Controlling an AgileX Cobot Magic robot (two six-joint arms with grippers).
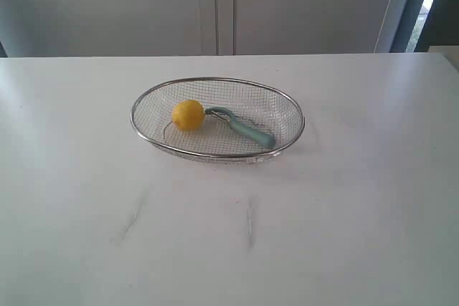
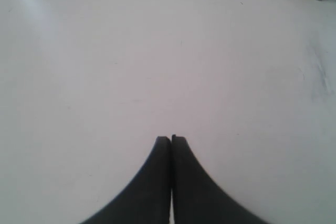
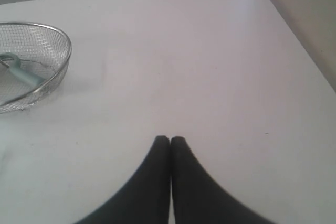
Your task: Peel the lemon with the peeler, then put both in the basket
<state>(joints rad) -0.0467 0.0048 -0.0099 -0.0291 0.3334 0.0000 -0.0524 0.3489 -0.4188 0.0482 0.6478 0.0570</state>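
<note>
From across the table (image 1: 337, 234), the wire-mesh basket (image 1: 215, 79) holds the lemon (image 1: 188, 115), with the peeler (image 1: 247, 129) inside the basket too, its blade head touching the fruit. At the left wrist, the left gripper (image 2: 171, 139) hangs well apart from the basket, jaws pressed together on nothing. At the right wrist, the right gripper (image 3: 169, 140) is likewise closed and empty. I cannot tell whether the lemon is peeled; if not, each arm must open and reach into the basket

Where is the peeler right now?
In the exterior view, the peeler lies inside the basket, just right of the lemon, with its blade end toward the lemon.
</note>
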